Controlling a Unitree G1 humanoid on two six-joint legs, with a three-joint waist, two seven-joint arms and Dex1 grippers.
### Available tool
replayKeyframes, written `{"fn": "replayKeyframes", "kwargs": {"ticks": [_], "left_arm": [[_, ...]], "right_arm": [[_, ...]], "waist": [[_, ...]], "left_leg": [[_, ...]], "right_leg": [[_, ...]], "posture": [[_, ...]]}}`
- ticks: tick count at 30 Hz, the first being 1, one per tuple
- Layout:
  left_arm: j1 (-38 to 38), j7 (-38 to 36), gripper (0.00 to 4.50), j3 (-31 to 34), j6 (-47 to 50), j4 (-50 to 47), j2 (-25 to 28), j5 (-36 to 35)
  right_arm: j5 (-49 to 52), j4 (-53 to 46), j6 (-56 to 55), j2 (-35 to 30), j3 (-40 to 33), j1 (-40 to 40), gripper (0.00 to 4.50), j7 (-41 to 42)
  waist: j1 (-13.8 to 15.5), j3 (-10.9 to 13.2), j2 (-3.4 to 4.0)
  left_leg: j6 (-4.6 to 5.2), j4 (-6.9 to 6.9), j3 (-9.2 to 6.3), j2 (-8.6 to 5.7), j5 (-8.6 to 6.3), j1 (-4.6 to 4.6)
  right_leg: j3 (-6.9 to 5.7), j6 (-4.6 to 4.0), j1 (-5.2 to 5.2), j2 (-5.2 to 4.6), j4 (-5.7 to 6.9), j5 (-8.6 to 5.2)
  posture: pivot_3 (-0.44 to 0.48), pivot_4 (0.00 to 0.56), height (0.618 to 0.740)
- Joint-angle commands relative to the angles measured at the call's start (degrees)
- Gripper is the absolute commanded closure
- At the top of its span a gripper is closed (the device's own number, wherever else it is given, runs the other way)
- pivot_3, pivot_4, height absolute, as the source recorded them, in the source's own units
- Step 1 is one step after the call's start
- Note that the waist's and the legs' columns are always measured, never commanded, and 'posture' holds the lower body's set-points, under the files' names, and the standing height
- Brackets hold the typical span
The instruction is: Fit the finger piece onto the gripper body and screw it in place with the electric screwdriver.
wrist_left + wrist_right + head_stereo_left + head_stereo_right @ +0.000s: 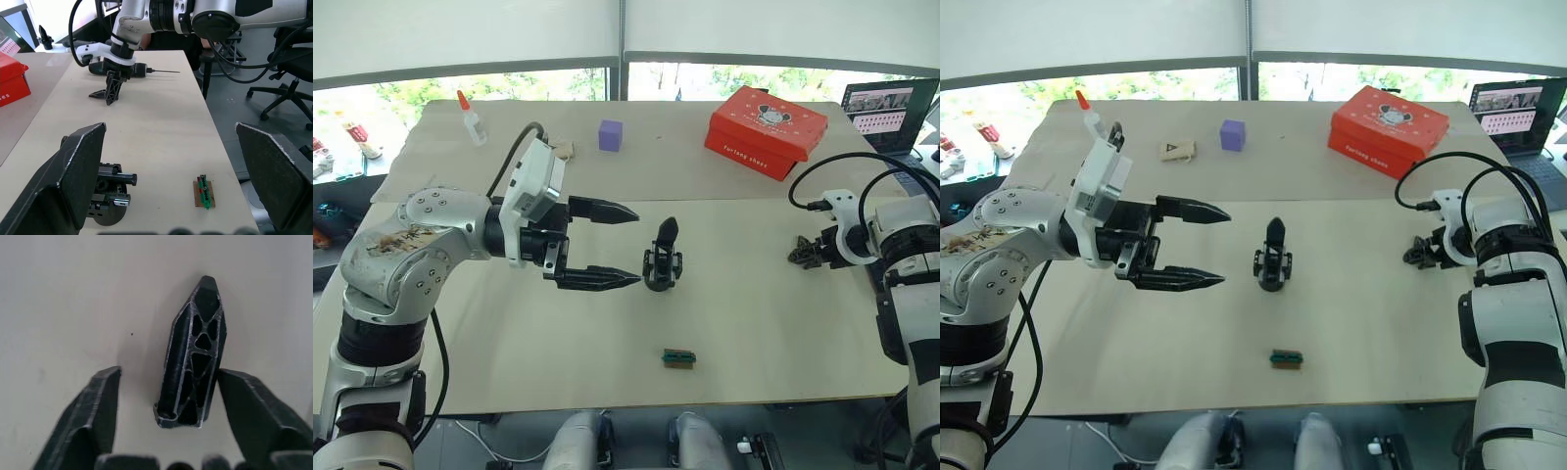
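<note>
Jaws of right gripper (166, 431) closing, astride finger piece (193, 352): black, hollow-ribbed, pointed; left gripper (617, 245) released

Gripper body (108, 196) half hidden behind the left gripper's near finger (63, 181), screwdriver (142, 70) body masked by the right gripper (113, 88), laptop (891, 110) cut by the frame edge

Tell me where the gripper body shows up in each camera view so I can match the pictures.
Left eye view: the gripper body stands upright at the middle of the table.
Right eye view: same spot, middle of the table.
Left wrist view: low in the picture, partly covered.
Right wrist view: aimed elsewhere, at the finger piece.
Shared landmark: the small green block, nearer the robot than the body.
</note>
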Motion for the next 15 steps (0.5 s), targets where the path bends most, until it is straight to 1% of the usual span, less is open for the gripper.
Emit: {"fn": "replayKeyframes", "kwargs": {"ticks": [1, 3, 6, 7, 8, 10, 11, 12, 13, 14, 15], "left_arm": [[-0.09, 0.99, 0.00, 1.39, -0.24, -0.62, 1.12, -0.08], [0.37, 1.52, 0.00, 1.65, -0.06, -0.45, 1.30, -0.23], [1.77, 3.37, 0.00, 2.48, 0.54, -0.17, 1.28, -0.71], [2.61, 5.61, 0.00, 3.24, 1.58, -0.25, 0.70, -1.17], [3.29, 8.31, 0.00, 4.16, 3.24, -0.46, -0.18, -2.34], [4.17, 13.30, 0.00, 5.88, 6.69, -1.09, -1.89, -4.98], [4.45, 16.62, 0.00, 6.86, 8.25, -1.63, -3.72, -6.83], [4.65, 18.95, 0.00, 7.59, 9.31, -2.06, -4.94, -8.16], [4.62, 22.35, 0.00, 8.24, 10.15, -2.08, -7.14, -9.20], [4.60, 24.80, 0.00, 8.74, 10.81, -2.11, -8.62, -9.99], [4.34, 28.66, 0.00, 8.87, 10.66, -1.28, -11.52, -9.67]], "right_arm": [[-1.69, -0.41, -3.41, -1.34, -1.28, 0.08, 2.59, 1.60], [-2.09, -1.19, -5.39, -2.23, -1.32, 0.65, 3.29, 3.65], [-1.20, -6.36, -12.09, -3.83, -2.66, 2.84, 3.34, 8.90], [0.73, -13.73, -15.55, -5.40, -3.77, 6.57, 3.34, 13.03], [3.17, -22.02, -16.69, -6.62, -5.78, 10.65, 3.34, 15.62], [7.39, -37.31, -15.96, -7.77, -10.71, 18.41, 3.34, 16.23], [10.31, -46.63, -13.31, -6.71, -14.89, 22.76, 3.34, 13.72], [12.30, -53.42, -11.21, -5.84, -17.86, 25.98, 3.34, 11.71], [13.82, -60.79, -11.86, -4.34, -20.53, 29.81, 3.34, 9.52], [14.78, -65.99, -12.28, -3.26, -22.26, 32.54, 3.34, 7.85], [14.85, -72.90, -15.92, -0.99, -23.15, 35.93, 3.34, 5.48]], "waist": [[-0.05, 0.00, 0.00], [-0.06, 0.00, 0.01], [-0.04, 0.03, 0.06], [-0.01, 0.06, 0.10], [0.15, 0.07, 0.11], [0.17, 0.09, 0.15], [0.17, 0.09, 0.15], [0.24, 0.09, 0.15], [0.30, 0.09, 0.15], [0.39, 0.09, 0.15], [0.48, 0.09, 0.15]], "left_leg": [[0.00, 0.00, 0.00, 0.00, 0.00, 0.00], [0.00, 0.00, 0.00, 0.00, 0.00, 0.01], [0.00, 0.00, -0.01, 0.00, 0.00, 0.01], [0.00, 0.00, 0.00, -0.01, 0.00, 0.02], [0.00, -0.01, 0.01, -0.01, 0.00, 0.01], [0.00, -0.01, -0.06, 0.02, 0.00, 0.03], [0.00, 0.00, -0.06, 0.03, 0.00, 0.02], [-0.01, 0.00, -0.08, 0.04, 0.00, 0.02], [-0.02, 0.00, -0.10, 0.06, 0.01, 0.03], [-0.03, 0.03, -0.12, 0.06, 0.01, 0.03], [-0.04, 0.07, -0.13, 0.06, 0.02, 0.06]], "right_leg": [[0.00, 0.00, 0.00, 0.00, 0.00, 0.00], [0.00, 0.00, 0.00, 0.01, 0.00, 0.00], [0.01, 0.00, 0.01, 0.01, -0.01, 0.00], [0.02, 0.00, 0.00, 0.01, -0.01, 0.00], [0.02, 0.00, 0.00, 0.01, -0.02, 0.00], [0.00, 0.01, 0.03, 0.00, -0.02, -0.01], [0.01, 0.01, 0.02, 0.00, 0.04, -0.01], [0.00, 0.01, 0.01, 0.00, 0.07, -0.01], [0.00, 0.01, 0.04, -0.02, 0.11, -0.01], [0.01, 0.01, 0.05, -0.01, 0.13, 0.00], [0.03, 0.01, 0.06, -0.03, 0.21, -0.01]], "posture": [[0.000, 0.150, 0.740], [0.000, 0.150, 0.740], [0.000, 0.150, 0.740], [0.000, 0.150, 0.740], [0.000, 0.150, 0.740], [0.000, 0.150, 0.740], [0.000, 0.150, 0.740], [0.000, 0.150, 0.740], [0.000, 0.150, 0.740], [0.000, 0.150, 0.740], [0.000, 0.150, 0.740]]}}
